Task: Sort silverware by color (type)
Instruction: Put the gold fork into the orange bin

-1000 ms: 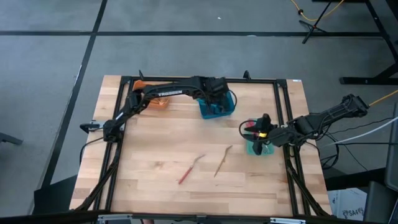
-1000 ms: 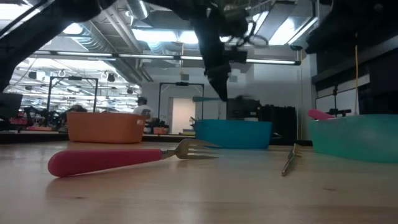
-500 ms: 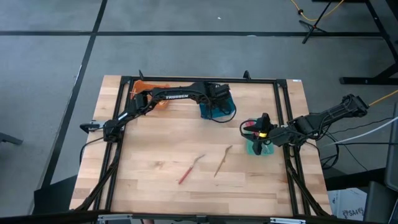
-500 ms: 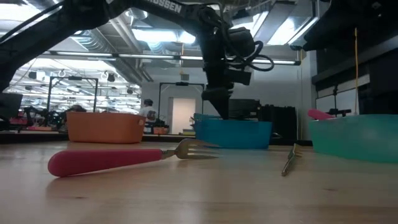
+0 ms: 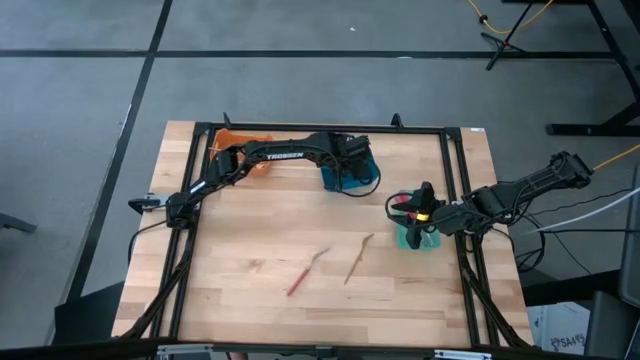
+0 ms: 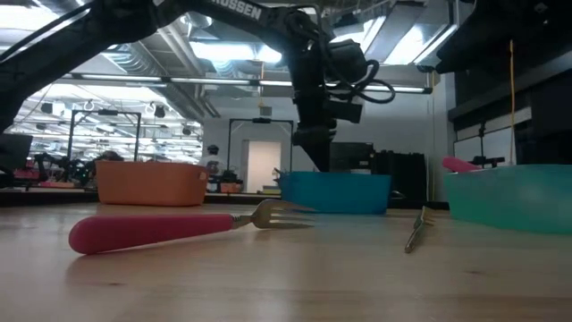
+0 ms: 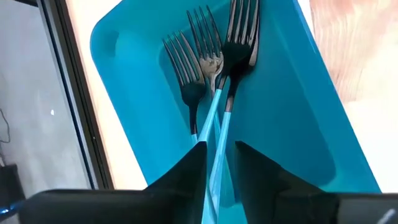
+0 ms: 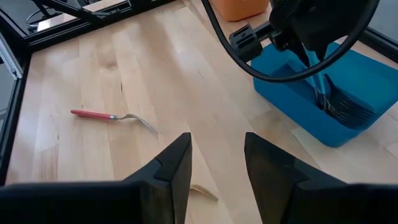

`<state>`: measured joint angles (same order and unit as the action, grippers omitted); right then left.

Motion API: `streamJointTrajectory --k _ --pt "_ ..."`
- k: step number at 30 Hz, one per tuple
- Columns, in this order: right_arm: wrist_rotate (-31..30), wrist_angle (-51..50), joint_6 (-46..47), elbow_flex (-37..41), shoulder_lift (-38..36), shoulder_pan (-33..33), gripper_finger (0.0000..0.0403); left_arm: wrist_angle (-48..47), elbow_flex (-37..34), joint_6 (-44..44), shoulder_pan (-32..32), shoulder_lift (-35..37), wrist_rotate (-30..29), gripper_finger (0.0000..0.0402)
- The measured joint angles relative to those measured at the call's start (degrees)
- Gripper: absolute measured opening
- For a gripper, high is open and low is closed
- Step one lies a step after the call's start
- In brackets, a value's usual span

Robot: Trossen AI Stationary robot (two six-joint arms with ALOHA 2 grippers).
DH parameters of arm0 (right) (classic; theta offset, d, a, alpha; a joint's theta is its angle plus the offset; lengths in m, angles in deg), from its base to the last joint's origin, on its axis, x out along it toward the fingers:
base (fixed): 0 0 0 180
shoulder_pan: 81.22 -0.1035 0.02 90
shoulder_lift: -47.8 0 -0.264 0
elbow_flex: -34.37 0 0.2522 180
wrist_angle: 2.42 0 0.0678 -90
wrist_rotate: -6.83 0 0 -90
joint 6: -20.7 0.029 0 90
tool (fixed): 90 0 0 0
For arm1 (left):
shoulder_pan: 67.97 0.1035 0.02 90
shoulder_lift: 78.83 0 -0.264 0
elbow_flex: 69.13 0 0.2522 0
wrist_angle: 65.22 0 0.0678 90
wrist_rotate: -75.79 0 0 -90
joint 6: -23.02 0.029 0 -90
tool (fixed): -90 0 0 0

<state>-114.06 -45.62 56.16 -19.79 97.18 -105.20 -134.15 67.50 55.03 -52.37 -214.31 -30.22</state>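
My left gripper (image 7: pixel 219 148) is open and points down into the blue bin (image 5: pixel 348 172), at its far end. Four forks with light-blue handles (image 7: pixel 208 68) lie in that bin, and two of the handles run up between my fingers. My right gripper (image 8: pixel 217 142) is open and hovers over the green bin (image 5: pixel 415 237) at the table's right, where a red handle (image 6: pixel 460 164) sticks out above the rim. A red-handled fork (image 5: pixel 305 272) and a gold fork (image 5: pixel 358 258) lie flat on the wood near the middle. My left gripper has two light-blue fork handles (image 7: pixel 222 134) standing in the gap between its fingers, which come from above and point down. The fork heads rest on the bin floor. I cannot tell whether either finger touches a handle.
An orange bin (image 5: pixel 245 160) stands at the far left, beside the blue one. A black frame (image 5: pixel 455 170) runs around the table top. Bare wood lies around the two loose forks and toward the near edge.
My left gripper has come down toward the blue bin and shifted slightly toward the near edge. For the last half second it has moved only slightly. The right arm and the two loose forks have not moved.
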Motion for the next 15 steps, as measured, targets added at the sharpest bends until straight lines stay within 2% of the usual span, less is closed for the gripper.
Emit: streamJointTrajectory --k 9,15 --pt "0.0 0.0 0.0 0.0 0.0 0.0 0.0138 0.4 0.0 -1.8 -1.9 0.5 -4.1 0.0076" --pt "0.0 0.3 0.0 0.0 0.0 0.0 0.0138 0.0 0.0 -1.9 -3.5 2.2 -4.4 0.0076"
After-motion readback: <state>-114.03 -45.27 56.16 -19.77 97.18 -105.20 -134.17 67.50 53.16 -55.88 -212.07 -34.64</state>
